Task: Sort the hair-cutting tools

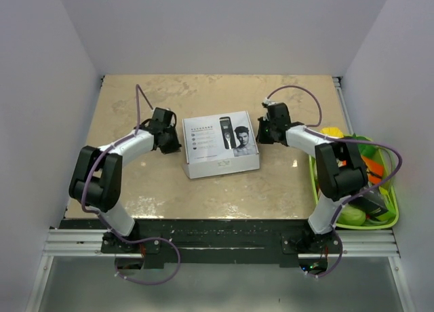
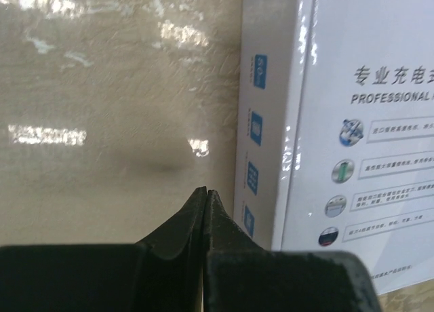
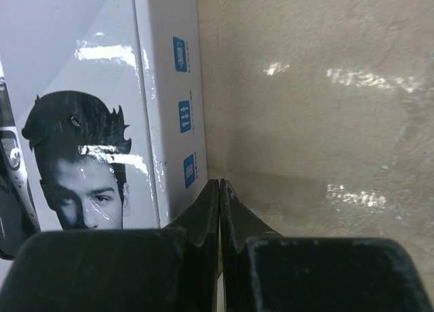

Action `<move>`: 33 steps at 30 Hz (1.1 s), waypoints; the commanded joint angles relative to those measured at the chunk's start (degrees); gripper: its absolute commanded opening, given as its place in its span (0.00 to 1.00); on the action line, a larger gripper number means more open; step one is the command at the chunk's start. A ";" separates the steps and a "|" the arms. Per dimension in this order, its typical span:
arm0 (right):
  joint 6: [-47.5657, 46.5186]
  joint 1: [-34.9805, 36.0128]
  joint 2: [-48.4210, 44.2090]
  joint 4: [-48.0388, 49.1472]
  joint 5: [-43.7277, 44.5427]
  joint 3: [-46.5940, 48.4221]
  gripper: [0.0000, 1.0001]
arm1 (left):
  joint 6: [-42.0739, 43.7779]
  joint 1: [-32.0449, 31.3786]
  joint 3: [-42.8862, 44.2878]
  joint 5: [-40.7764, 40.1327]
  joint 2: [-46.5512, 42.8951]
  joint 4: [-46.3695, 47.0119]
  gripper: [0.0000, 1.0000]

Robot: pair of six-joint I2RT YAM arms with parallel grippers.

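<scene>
While left gripper (image 1: 168, 140) and right gripper (image 1: 266, 130) sit pinched shut on nothing, you see white box (image 1: 220, 148) flat between them, long axis arm to arm, both equally near. Hair-cutting tools not visible; presumably inside box.

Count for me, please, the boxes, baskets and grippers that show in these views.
White box: 1
Green basket: 1
Grippers: 2 (left gripper, right gripper)
Total: 4
</scene>
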 commanded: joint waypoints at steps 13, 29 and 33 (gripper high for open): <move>-1.65 1.20 -8.68 6.89 -8.00 -9.09 0.00 | 5.73 0.29 6.66 6.88 4.77 9.06 0.00; -0.42 5.15 -12.46 7.68 -7.92 -12.78 0.00 | 6.08 -0.85 10.35 12.25 8.99 10.65 0.00; -0.33 5.51 -13.07 7.42 -7.65 -12.78 0.00 | 6.44 -1.64 12.20 11.90 9.87 9.77 0.00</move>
